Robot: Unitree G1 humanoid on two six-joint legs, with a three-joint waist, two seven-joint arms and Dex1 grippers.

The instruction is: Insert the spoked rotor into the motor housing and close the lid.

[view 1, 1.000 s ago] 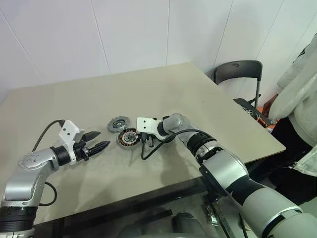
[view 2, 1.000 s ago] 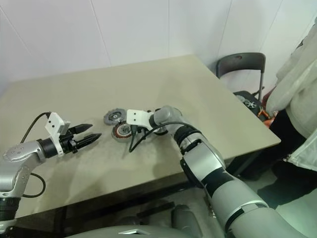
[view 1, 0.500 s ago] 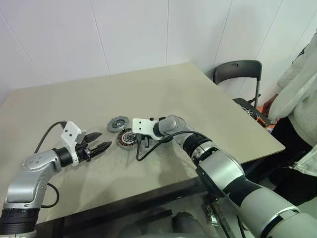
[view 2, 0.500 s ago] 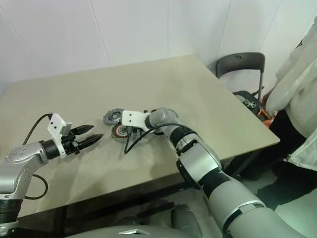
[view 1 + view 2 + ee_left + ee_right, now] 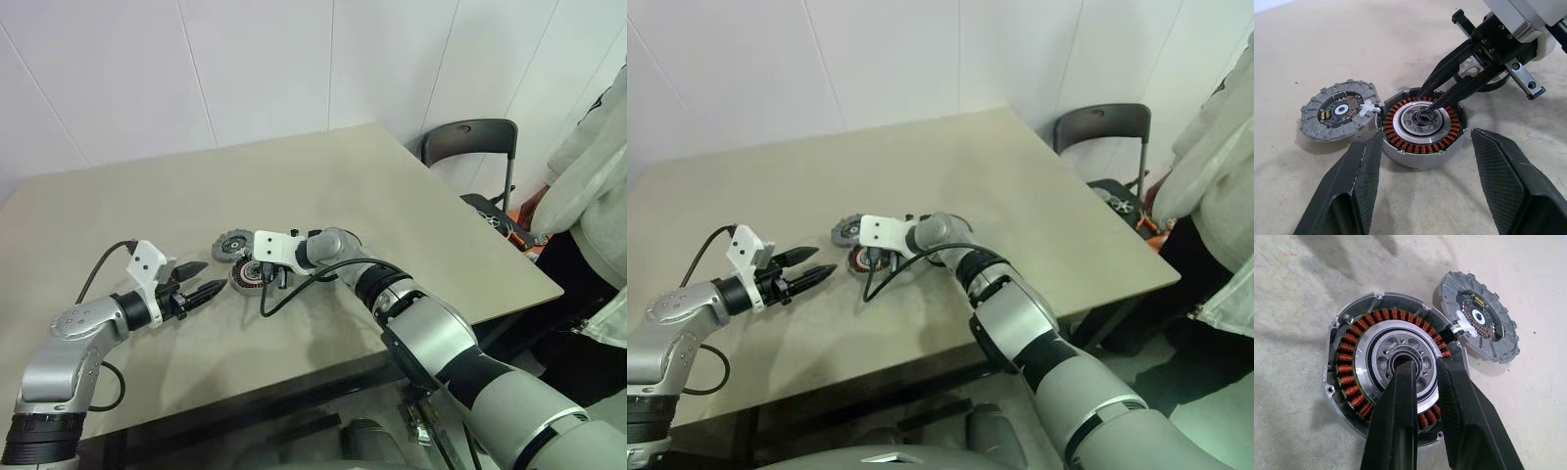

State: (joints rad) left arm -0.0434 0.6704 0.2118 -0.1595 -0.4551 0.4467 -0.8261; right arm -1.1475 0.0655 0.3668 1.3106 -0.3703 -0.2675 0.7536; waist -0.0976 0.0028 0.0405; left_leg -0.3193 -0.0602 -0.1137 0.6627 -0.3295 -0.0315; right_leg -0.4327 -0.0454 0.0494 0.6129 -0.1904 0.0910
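The motor housing (image 5: pixel 1400 147), a silver disc with a ring of copper windings, lies flat on the table. The spoked rotor (image 5: pixel 1376 346) lies on the table behind my right gripper, not in the housing, whose own centre is silver with holes around a central hub. My right gripper (image 5: pixel 1425 110) reaches down onto that hub, its fingers pinched close, one tip in the hub's bore. The lid (image 5: pixel 1339 110), a grey toothed disc, lies flat against the housing's side, away from the right arm. My left gripper (image 5: pixel 211 277) hovers open and empty a short way left of the housing, pointing at it.
The beige table (image 5: pixel 343 186) has its front edge close to me. A black cable (image 5: pixel 269 299) loops from my right wrist onto the table. A black chair (image 5: pixel 470 147) and a person (image 5: pixel 588 176) are beyond the table's right edge.
My right gripper has slid left from the housing's right edge to over its centre, its fingers staying just as close together. The left gripper has moved slightly right, still open.
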